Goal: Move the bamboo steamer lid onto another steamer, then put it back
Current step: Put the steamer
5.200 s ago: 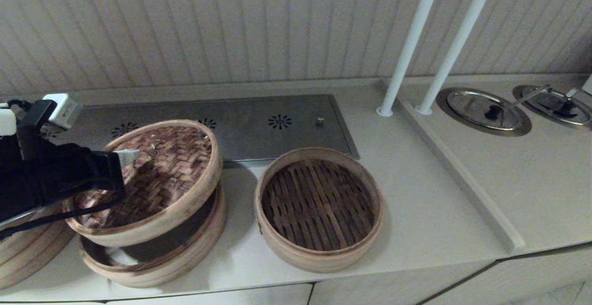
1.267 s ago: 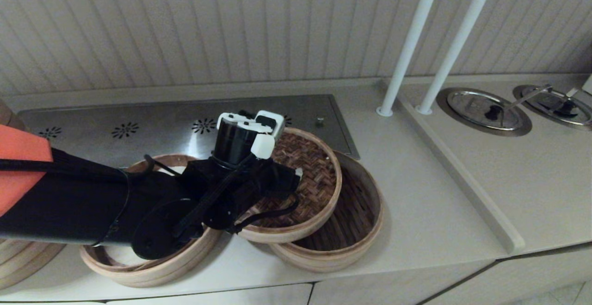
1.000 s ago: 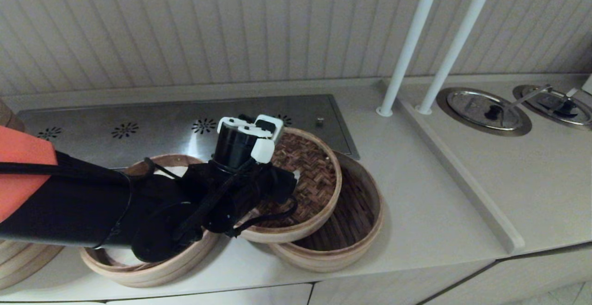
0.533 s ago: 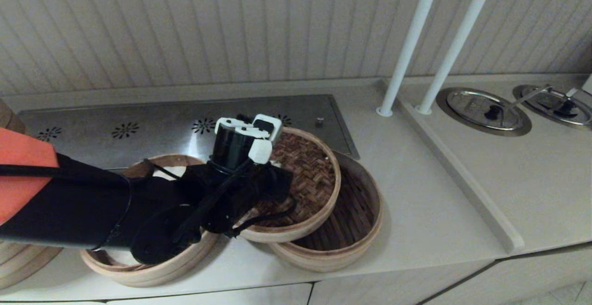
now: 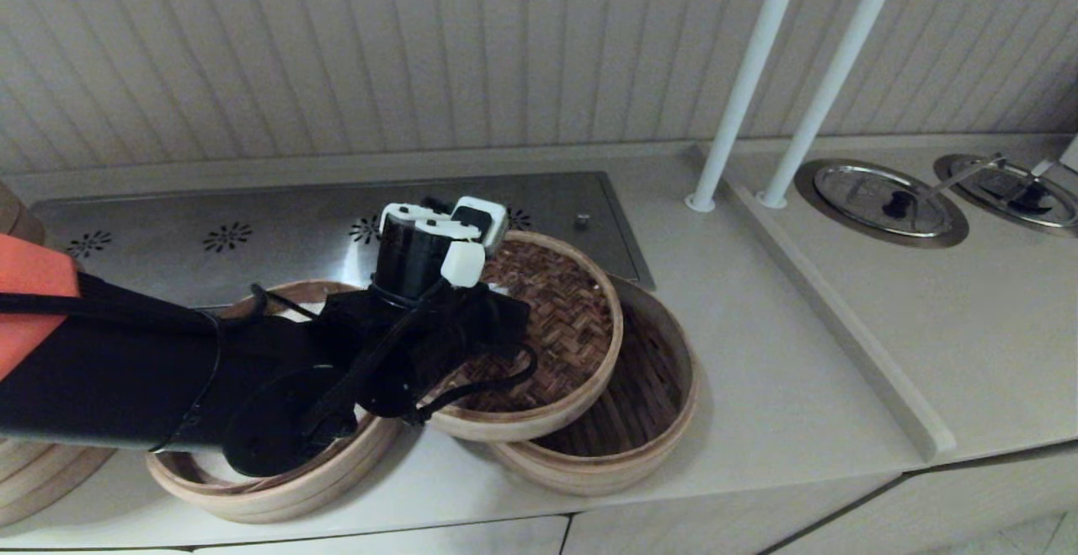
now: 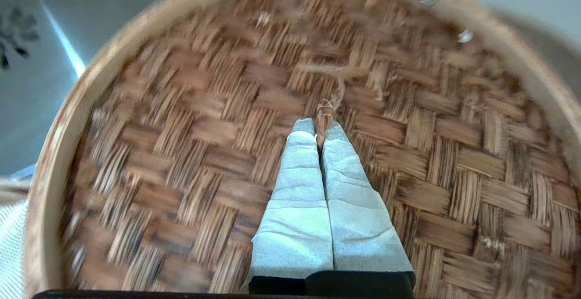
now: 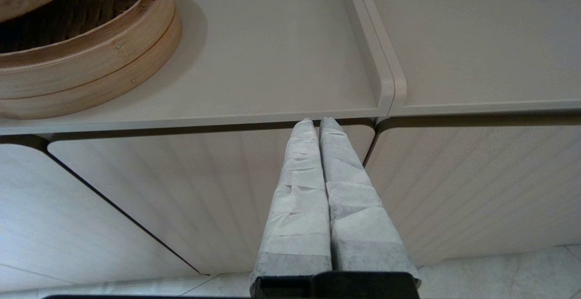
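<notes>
1. The bamboo steamer lid (image 5: pixel 563 319) hung woven side up, tilted, overlapping the left part of another steamer (image 5: pixel 648 420)
2. The left gripper (image 6: pixel 321 129) pinched its small woven loop (image 6: pixel 325 113)
3. The right gripper (image 7: pixel 320 124) hovered pressed together, below the counter (image 7: pixel 272 63) edge

The wall (image 5: pixel 421 41) behind is clad in pale vertical ribbed panelling. A beige counter (image 5: pixel 741 344) runs along it, with a recessed stainless steel panel (image 5: pixel 278 226) bearing flower-shaped perforations. Two white poles (image 5: pixel 792 75) rise from the counter at the step to a raised section (image 5: pixel 968 328). Two round steel lids (image 5: pixel 884 201) sit flush in that section. Below the counter, pale cabinet fronts (image 7: pixel 181 190) with rounded corners reach a light tiled floor (image 7: pixel 522 272)
</notes>
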`<state>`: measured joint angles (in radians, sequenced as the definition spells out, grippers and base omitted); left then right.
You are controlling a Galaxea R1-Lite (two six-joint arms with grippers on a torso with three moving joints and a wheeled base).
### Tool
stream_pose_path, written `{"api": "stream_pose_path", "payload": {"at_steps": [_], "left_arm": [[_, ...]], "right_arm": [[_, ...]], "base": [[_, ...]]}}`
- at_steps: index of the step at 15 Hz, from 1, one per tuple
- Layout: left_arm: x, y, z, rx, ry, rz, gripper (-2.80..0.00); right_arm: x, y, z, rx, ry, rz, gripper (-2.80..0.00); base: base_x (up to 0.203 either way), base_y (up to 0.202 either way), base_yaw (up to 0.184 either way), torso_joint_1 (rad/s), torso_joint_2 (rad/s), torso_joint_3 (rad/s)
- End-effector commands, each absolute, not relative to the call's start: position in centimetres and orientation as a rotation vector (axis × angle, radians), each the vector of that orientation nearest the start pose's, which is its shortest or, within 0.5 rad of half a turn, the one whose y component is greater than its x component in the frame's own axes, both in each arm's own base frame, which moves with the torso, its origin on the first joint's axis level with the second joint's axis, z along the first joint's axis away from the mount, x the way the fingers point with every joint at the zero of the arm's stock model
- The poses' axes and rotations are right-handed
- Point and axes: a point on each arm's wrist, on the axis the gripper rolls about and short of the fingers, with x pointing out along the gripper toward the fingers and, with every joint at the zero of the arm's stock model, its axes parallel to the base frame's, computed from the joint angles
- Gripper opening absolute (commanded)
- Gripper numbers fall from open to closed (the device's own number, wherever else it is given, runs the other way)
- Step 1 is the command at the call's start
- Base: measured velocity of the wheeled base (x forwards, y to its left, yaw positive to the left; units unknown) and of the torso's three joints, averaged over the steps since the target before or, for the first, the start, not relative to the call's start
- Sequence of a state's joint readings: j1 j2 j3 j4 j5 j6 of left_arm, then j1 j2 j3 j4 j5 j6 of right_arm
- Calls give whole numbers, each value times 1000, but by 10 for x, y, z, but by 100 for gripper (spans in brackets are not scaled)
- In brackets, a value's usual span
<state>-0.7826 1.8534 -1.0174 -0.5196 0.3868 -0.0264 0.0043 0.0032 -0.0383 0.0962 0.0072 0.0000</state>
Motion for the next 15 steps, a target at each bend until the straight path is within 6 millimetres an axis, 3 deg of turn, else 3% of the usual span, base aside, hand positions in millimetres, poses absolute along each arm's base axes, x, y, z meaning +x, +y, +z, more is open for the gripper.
{"api": "stream_pose_path", "payload": {"at_steps": [1,8,15], "left_arm": [[256,-242,186,133,241,-387,-280],[256,-253,200,125,201,-409,-280],[253,-285,188,145,207,-465,-280]], "right_arm": [[-26,0,76,0,63,12,-280],[-26,0,76,0,63,12,-280],[-26,0,76,0,63,12,-280]], "base": [[0,0,0,0,0,0],[0,0,0,0,0,0],[0,0,0,0,0,0]]}}
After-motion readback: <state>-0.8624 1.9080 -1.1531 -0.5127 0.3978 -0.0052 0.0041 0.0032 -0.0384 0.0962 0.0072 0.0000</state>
